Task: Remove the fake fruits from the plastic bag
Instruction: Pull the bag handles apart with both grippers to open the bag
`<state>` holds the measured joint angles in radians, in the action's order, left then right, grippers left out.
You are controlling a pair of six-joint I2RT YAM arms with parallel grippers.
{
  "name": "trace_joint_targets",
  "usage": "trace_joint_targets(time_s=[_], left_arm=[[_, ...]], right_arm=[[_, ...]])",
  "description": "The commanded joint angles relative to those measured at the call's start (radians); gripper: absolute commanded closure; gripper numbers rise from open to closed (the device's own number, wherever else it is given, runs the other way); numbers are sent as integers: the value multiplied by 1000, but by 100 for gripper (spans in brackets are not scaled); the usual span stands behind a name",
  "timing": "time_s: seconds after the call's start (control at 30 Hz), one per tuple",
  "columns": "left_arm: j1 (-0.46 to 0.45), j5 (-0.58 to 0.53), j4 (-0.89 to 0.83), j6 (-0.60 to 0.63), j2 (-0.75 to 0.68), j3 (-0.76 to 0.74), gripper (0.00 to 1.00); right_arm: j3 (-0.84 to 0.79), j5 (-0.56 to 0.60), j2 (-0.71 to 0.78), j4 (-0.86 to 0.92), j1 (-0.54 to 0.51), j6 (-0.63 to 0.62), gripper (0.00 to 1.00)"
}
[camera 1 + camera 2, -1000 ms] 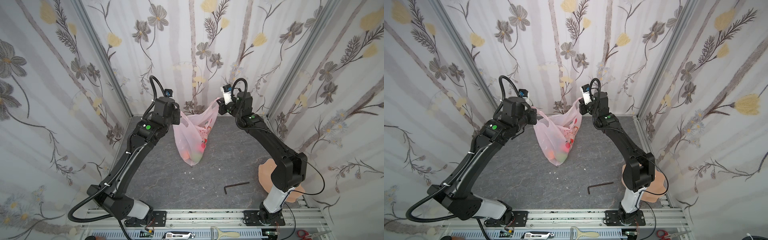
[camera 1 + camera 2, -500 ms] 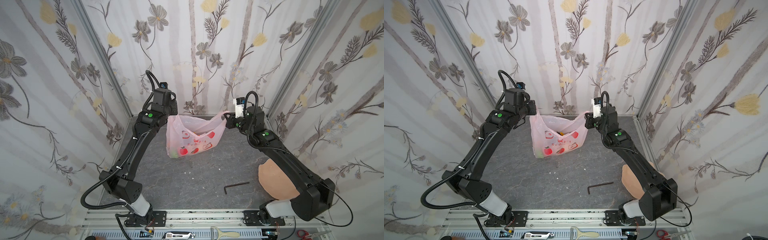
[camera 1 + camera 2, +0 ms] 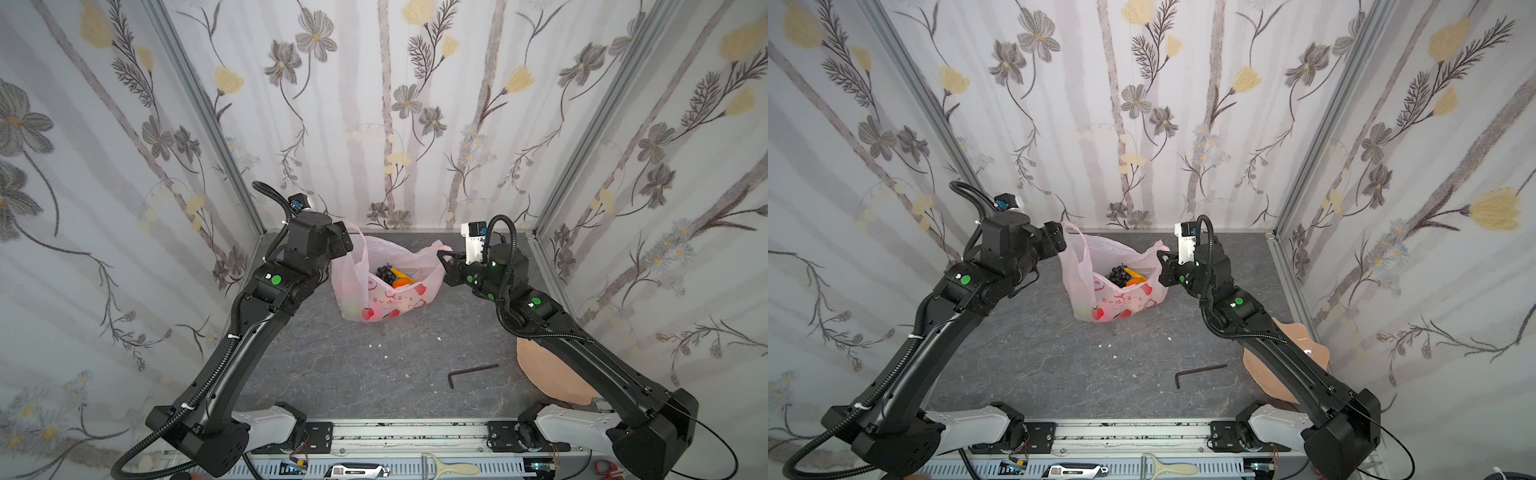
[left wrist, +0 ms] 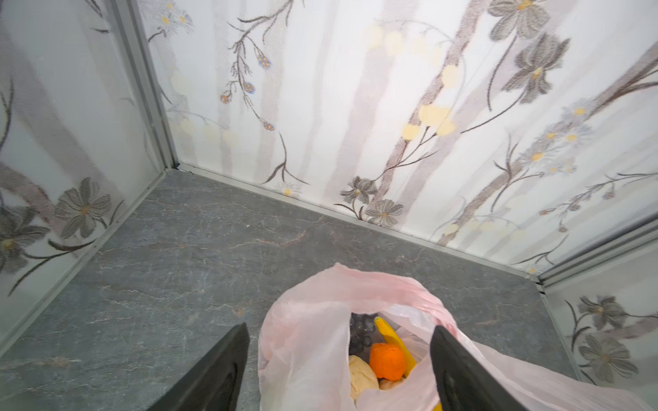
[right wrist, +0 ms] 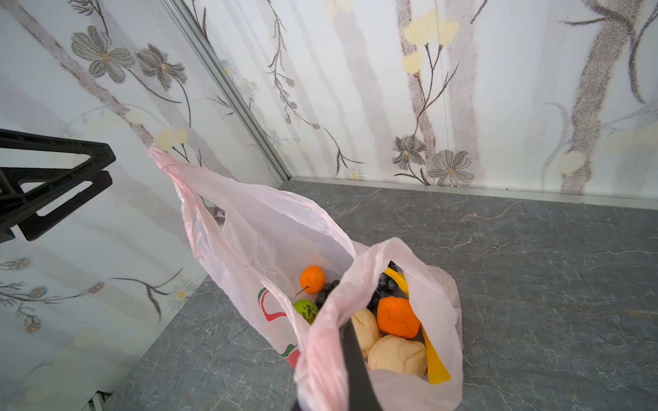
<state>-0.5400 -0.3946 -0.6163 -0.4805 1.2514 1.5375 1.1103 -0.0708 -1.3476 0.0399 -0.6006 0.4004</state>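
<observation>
Pink plastic bag (image 3: 386,299) stands on the tabletop (image 3: 353,374), with the fake fruits (image 5: 397,356) inside. The right fingers (image 5: 356,370) are closed on one handle (image 5: 320,338); the left fingers (image 4: 220,366) are spread and empty. Better to hold that handle up and lower the left fingers straight onto the orange (image 5: 397,316).

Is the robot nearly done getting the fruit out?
Just starting. Done: the plastic bag stands open on the table. In hand: the right gripper pinches its handle; the left gripper is open, empty. Left: all the fake fruits seen, like the orange, sit inside.
</observation>
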Motion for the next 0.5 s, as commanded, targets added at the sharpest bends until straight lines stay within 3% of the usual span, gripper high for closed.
trace_joint_targets(time_s=[0.0,0.1,0.3,0.37,0.47], left_arm=[[-73,-97,10,-123,-18,-34,16],[-124,-133,11,-156,23,-47,13],[-117,-182,22,-155,154,-11,11],[-91,-158,20,-145,204,17,15],[-33,-131,24,-182,227,-5,35]], right_arm=[[-3,39,17,-42,-24,17,100],[-9,59,30,-42,-46,15,100],[-25,93,56,-30,-75,5,100],[-33,139,69,-14,-75,20,100],[-47,202,83,7,-71,26,100]])
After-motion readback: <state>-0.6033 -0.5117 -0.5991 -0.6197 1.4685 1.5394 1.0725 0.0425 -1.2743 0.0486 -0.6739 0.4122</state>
